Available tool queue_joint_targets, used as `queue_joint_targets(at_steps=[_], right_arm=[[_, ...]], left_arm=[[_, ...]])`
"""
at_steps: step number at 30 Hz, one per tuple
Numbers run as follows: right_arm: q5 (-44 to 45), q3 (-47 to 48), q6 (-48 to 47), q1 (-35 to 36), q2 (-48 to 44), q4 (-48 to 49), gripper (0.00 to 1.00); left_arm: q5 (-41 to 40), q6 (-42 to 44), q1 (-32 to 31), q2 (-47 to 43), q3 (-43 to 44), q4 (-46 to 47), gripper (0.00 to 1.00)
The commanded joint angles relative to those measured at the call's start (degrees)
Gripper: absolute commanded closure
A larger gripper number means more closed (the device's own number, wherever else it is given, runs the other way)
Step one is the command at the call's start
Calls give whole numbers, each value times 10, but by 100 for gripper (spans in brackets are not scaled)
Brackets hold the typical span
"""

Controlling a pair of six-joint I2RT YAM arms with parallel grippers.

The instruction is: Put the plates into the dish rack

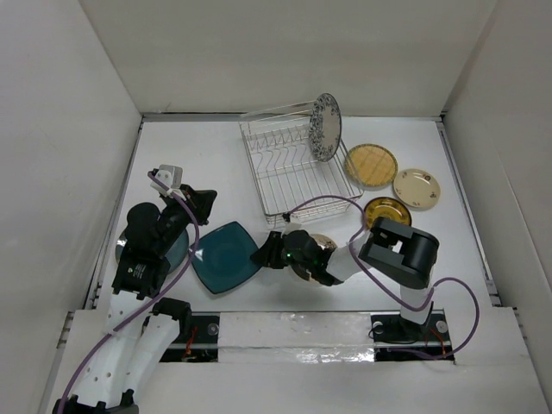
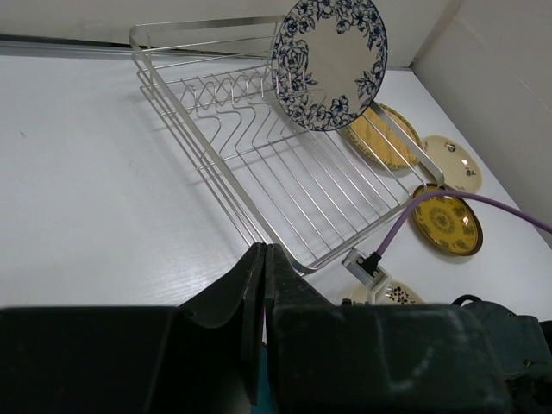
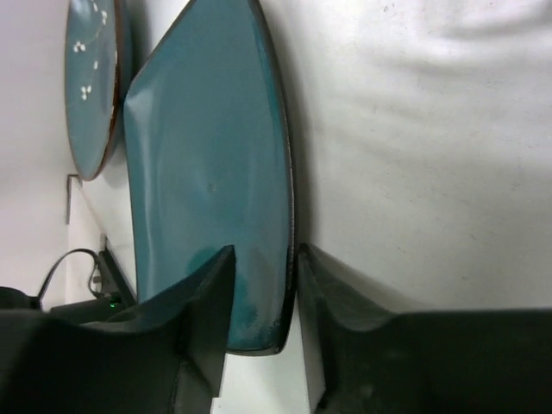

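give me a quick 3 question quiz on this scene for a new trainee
1. True or false: the dish rack already holds the blue floral plate, standing on edge.
2. Which tool straddles the rim of the square teal plate: A left, B right, C neither?
3. Fill in: the left tool is ____ (open/shut).
Key: 1 true; 2 B, the right tool; 3 shut.
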Motion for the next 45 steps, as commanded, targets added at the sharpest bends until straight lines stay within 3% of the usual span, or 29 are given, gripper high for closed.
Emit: queue_joint_targets(at_steps=[1,5,7,14,23,26,28,34,40,45], right_arm=[[-42,-6,18,-4,24,73,64],[-52,-24,38,-9,40,120,91],[-49,-39,42,-9,31,150,99],[-14,-114,29,-3,-118,154,100],[23,-96,-40,9,-381,-27,100],[57,-52,-91,-19,-484,-127,100],[68,-25,-120,-42,-505,-154,100],[96,105,-230,-180,-491,-220,100],[152,266,-358,-295,-378,-255,100],[160,393,-439,-341,-265,-296,100]], left_arm=[[-2,-2,-2,-3,1,20,100],[-4,-2,-2,-2,1,19,100],[-7,-2,-2,-2,1,19,100],[-14,-1,-2,-3,2,18,100],[-20,-1,-2,-9,3,17,100],[-22,-2,-2,-16,3,18,100],[-22,-2,-2,-21,2,19,99],[-20,-3,-2,-36,2,20,99],[0,-5,-2,-45,1,24,97],[11,-8,-2,-56,1,26,97]])
